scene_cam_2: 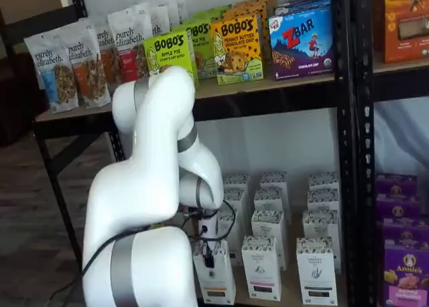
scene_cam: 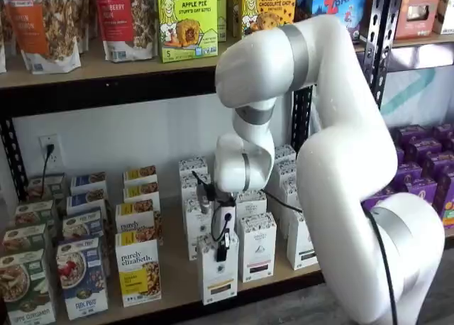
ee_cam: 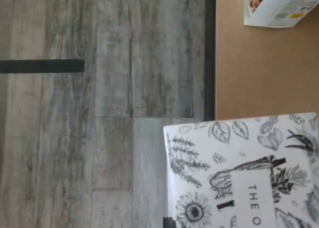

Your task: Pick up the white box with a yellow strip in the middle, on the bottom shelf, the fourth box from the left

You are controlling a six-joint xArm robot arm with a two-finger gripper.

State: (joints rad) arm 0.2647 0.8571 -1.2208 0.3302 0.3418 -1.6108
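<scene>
Shelf boards first: the bottom shelf (scene_cam: 177,279) holds rows of boxes. At its front edge stands the white box (scene_cam: 218,272) with a yellowish strip. The gripper (scene_cam: 221,254) is closed tight on the top of that box.

Grey wood-plank floor (ee_cam: 99,113); white wall (scene_cam: 128,137) with outlet (scene_cam: 48,150); dark chair (scene_cam_2: 40,25).

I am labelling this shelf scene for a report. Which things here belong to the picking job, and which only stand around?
Part of the job:
- the white box, yellow strip on its front
- the gripper, shut on the white box
- the bottom shelf

Only standing around:
- the purely elizabeth box
- the Bobo's boxes
- the purple boxes
</scene>
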